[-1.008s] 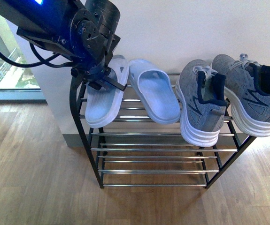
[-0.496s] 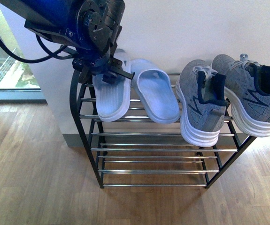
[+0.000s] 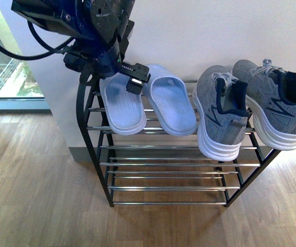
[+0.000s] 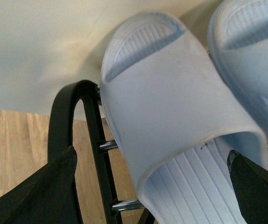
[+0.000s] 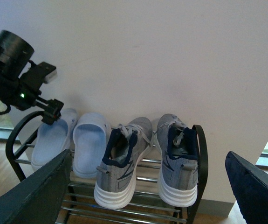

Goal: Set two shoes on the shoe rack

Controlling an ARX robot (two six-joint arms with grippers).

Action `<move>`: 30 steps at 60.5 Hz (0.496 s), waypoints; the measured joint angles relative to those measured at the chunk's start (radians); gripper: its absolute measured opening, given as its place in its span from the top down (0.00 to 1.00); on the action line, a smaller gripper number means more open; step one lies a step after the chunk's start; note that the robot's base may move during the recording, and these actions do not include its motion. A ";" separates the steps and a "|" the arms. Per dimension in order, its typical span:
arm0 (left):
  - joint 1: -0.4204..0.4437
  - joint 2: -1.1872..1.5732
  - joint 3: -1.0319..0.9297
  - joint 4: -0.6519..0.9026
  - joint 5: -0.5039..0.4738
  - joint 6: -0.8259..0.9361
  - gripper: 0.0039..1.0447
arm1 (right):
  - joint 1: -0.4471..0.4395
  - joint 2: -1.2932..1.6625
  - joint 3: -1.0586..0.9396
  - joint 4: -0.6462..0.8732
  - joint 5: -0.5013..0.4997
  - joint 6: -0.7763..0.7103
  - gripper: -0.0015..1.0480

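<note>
Grey knit covers both sneakers, which stand side by side on the top shelf of the shoe rack [image 3: 93,149], at its right end. The left sneaker [image 3: 220,110] sits just beside the right sneaker [image 3: 276,103], heels and thick white soles overhanging the front edge of the shelf, toes toward the wall [image 3: 199,31]. Dark navy lines each collar, and light laces show near the toes. No brand mark or writing can be read on either shoe.

At the left end of the same shelf lie two pale blue slides. The left slide [image 3: 122,105] and the right slide [image 3: 171,103] are just beside each other, their heels also hanging over the front edge. No lettering shows on them.

The left gripper [image 3: 129,77] hangs over the strap of the left slide, near the rack's rounded left top corner. In the left wrist view its two dark fingertips [image 4: 36,196] stand wide apart at either side of that slide, apparently clear of it and holding nothing. The right gripper [image 5: 147,196] is well back from the rack; its dark fingers [image 5: 26,196] are spread wide in the right wrist view, empty.

The three lower shelves of chrome rods carry nothing visible. The rack stands on a wood floor [image 3: 34,195] against the pale wall.
</note>
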 joint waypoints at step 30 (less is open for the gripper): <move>0.094 -0.690 -0.744 0.682 -0.081 -0.175 0.20 | 0.000 0.000 0.000 0.000 0.000 0.000 0.09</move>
